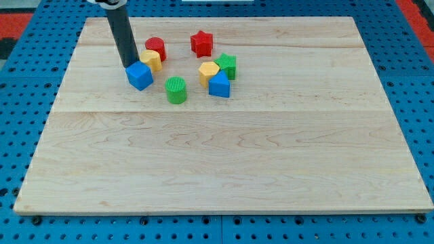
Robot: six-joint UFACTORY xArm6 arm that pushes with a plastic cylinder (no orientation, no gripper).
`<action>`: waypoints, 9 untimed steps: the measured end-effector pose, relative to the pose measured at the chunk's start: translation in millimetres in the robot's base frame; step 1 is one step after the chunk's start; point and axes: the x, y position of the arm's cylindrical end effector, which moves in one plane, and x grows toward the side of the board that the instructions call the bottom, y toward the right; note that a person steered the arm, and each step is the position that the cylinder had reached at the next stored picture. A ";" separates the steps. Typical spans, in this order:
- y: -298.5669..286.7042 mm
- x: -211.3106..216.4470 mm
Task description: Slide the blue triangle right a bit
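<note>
2 blue blocks sit in the upper middle of the frame, and only the right-hand one counts: the blue triangle (219,85), at the lower right of a tight cluster, touching or just beside the yellow block (208,72) above-left of it and the green block (227,65) above it. My tip (131,65) is well to the frame's left of it, resting at the upper-left edge of the blue cube (140,75), apparently touching it, with the other yellow block (151,60) just to its right. As a bare rod, the tool has nothing to open or close and holds nothing.

Judged from this, the triangle lies to the right and slightly below my tip, with the cube and the green cylinder (176,89) between. A rightward push calls for my tip at the triangle's left face, probably reached by passing below the cylinder. Board to the triangle's right looks free.
</note>
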 end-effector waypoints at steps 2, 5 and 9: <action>-27.5 14.6; -17.5 115.1; 207.3 -84.5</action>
